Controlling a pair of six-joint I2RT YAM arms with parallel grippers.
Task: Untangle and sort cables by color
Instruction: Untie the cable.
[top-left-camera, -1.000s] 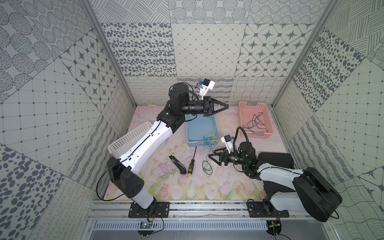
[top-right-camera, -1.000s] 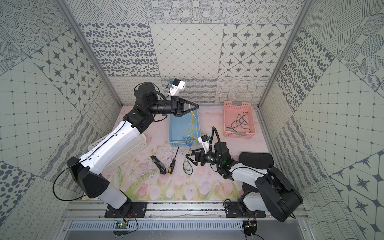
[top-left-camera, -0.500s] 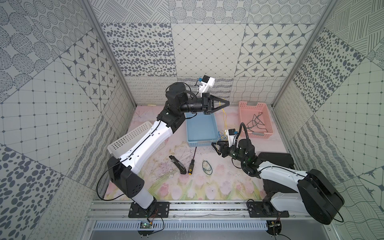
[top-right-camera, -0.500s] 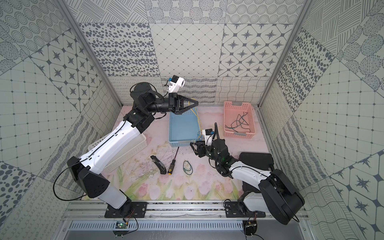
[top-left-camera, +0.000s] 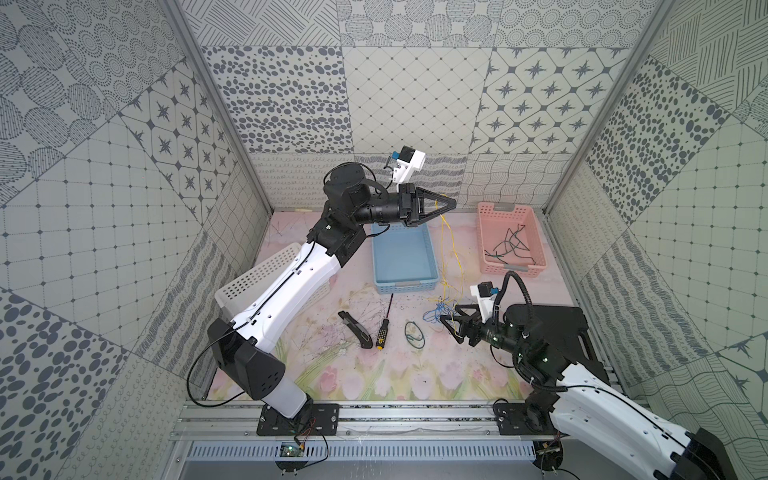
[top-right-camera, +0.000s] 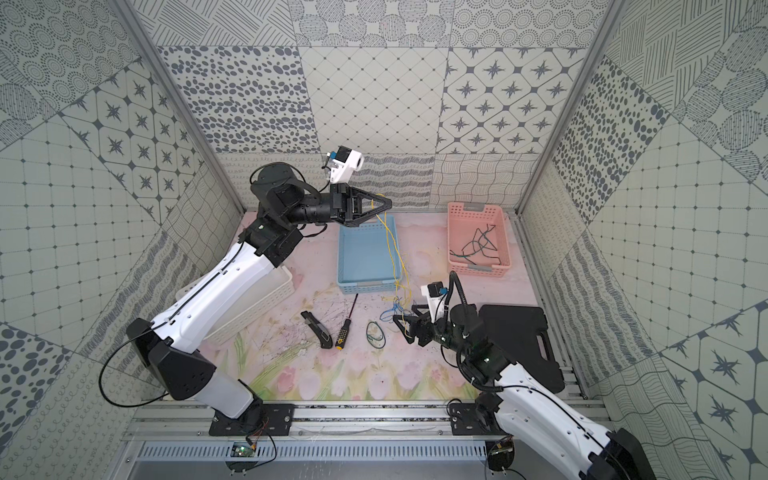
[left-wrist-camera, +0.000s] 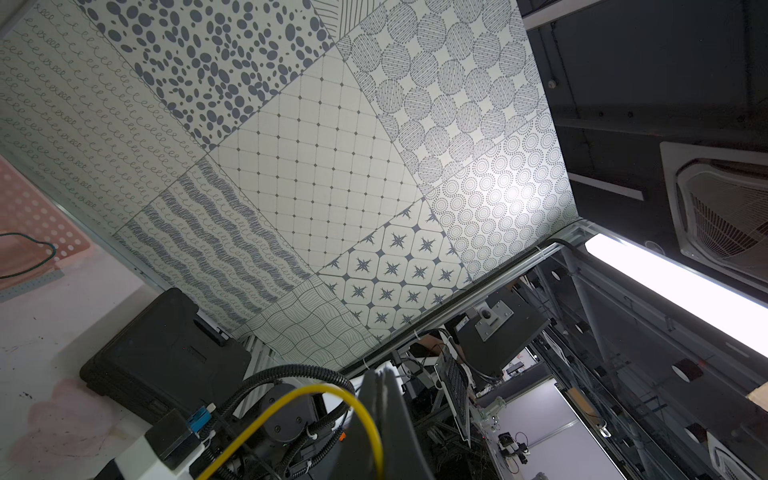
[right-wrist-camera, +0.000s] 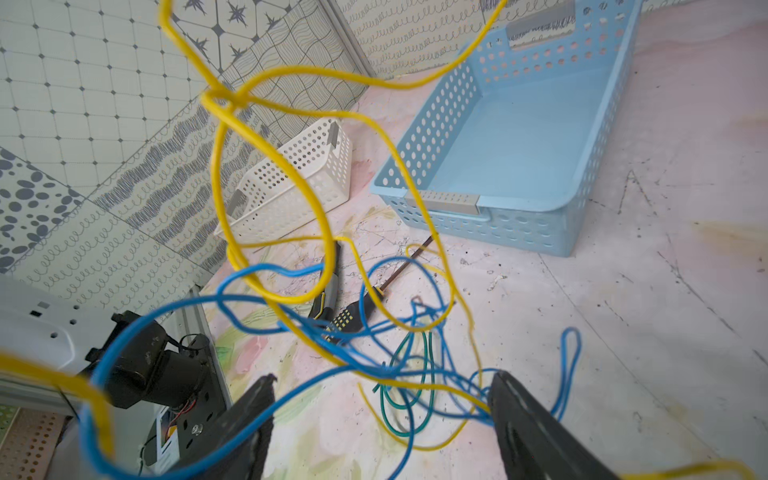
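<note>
**A:** Why is the left pincer (top-left-camera: 451, 203) so high, at upper centre of a top view?

**B:** Its jaws are pressed together on the top end of the yellow cable (right-wrist-camera: 214, 174). I'd judge the height is meant to draw that strand up and out of the knot.

**A:** So which way does the yellow one run?

**B:** In both top views its long axis is close to vertical in the frame. It starts at the raised tips and passes the right-hand edge of the blue basket (top-left-camera: 405, 286). It ends in the tangle on the worktop (top-left-camera: 415, 374), right of centre. It isn't taut: the right wrist view shows slack loops and a twist near the top of that frame.

**A:** And the right pincer (right-wrist-camera: 382, 380)?

**B:** It sits low at the tangle, pointing toward frame left in the top views. Its jaws are wide apart and clamped on nothing, though blue and yellow strands cross the gap between them. It looks placed to pin the blue cables (top-left-camera: 435, 312) while the yellow is pulled free.

**A:** What about the rest?

**B:** A green cable (right-wrist-camera: 429, 365) lies coiled on the worktop, between the tangle and the screwdriver (top-left-camera: 384, 320). Dark cables (top-left-camera: 509, 245) already lie in the pink basket (top-left-camera: 482, 232) at upper right. The blue basket looks empty.
</note>
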